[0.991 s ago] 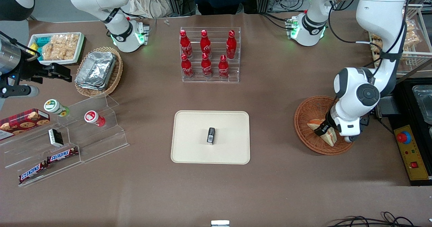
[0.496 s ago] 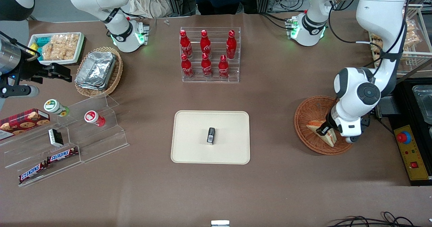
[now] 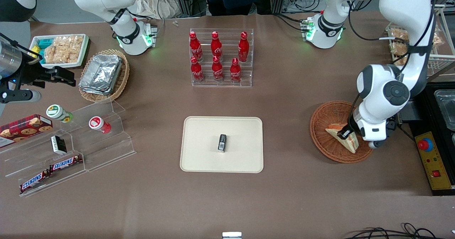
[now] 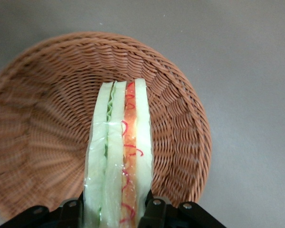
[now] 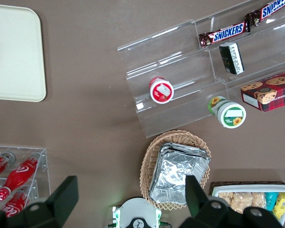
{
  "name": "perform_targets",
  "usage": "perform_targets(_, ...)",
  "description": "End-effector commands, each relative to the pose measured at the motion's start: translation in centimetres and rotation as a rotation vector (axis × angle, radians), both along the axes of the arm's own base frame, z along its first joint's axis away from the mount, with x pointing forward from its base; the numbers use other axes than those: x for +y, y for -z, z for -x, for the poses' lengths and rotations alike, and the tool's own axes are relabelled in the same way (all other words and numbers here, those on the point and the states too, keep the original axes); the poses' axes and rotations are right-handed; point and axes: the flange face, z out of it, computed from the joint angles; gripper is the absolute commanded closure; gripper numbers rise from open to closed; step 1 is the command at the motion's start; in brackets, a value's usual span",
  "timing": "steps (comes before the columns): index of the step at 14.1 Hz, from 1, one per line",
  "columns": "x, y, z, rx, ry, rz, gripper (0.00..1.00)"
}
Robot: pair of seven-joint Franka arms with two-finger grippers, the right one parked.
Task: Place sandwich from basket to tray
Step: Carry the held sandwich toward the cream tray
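The clear-wrapped sandwich (image 3: 344, 136) (image 4: 118, 156), pale bread with green and orange-red filling, hangs just above the reddish-brown wicker basket (image 3: 326, 125) (image 4: 42, 128) toward the working arm's end of the table. My gripper (image 3: 346, 134) (image 4: 115, 211) is shut on the sandwich, one black finger (image 4: 154, 211) pressed to each bread face. The cream tray (image 3: 199, 153) (image 5: 14, 57) lies at mid-table, well apart from the basket, with a small dark packet (image 3: 222, 142) on it.
A clear rack of red cola bottles (image 3: 221, 58) stands farther from the front camera than the tray. Toward the parked arm's end are clear stepped shelves with snack bars (image 3: 53, 168), a tan basket of foil pans (image 3: 103, 75) and a white snack tray (image 3: 60, 49). A control box (image 3: 432, 161) sits beside the basket.
My gripper has risen a little with the sandwich held in it, so the sandwich has come up off the basket floor. The arm's elbow has shifted slightly away from the tray.
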Motion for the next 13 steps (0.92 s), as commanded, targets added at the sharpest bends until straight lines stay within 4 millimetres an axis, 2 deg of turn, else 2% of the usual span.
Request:
perform_targets(1, -1.6, -7.4, -0.6, 0.042, 0.092, -0.025, 0.59)
perform_targets(3, -3.0, -12.2, -1.8, 0.077, 0.181, -0.027, 0.69)
perform_targets(5, -4.6, -16.1, -2.8, 0.070, 0.248, -0.015, 0.74)
perform_targets(7, -8.2, -18.2, -2.9, 0.048, 0.300, -0.005, 0.76)
perform_targets(9, -12.3, -17.9, -2.4, 0.044, 0.362, 0.005, 0.76)
perform_targets(10, -14.9, -17.0, -2.5, 0.051, 0.396, 0.009, 0.76)
perform_targets(13, -22.0, -12.7, -4.8, 0.077, 0.467, 0.045, 0.75)
